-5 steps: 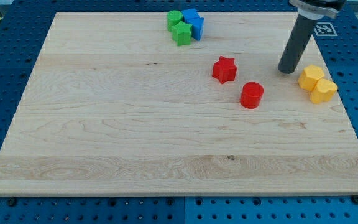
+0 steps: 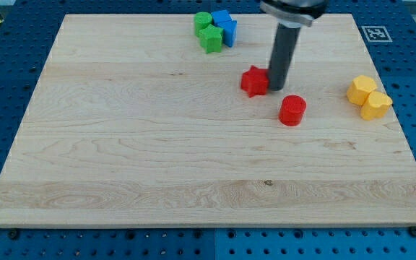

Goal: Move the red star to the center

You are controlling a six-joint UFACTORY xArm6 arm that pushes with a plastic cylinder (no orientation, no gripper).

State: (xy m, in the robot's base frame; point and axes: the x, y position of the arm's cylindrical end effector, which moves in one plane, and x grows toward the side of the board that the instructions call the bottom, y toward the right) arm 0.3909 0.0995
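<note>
The red star (image 2: 253, 81) lies on the wooden board (image 2: 121, 144), right of the middle and toward the view's top. My tip (image 2: 276, 87) touches the star's right side. A red cylinder (image 2: 292, 110) stands just below and to the right of my tip, apart from it.
Two green blocks (image 2: 208, 32) and two blue blocks (image 2: 225, 26) cluster at the view's top, above the star. Two yellow blocks (image 2: 368, 97) sit near the board's right edge. A marker tag (image 2: 373, 33) is at the top right corner.
My tip has moved left from beside the yellow blocks to the star's right side. The star has shifted slightly left.
</note>
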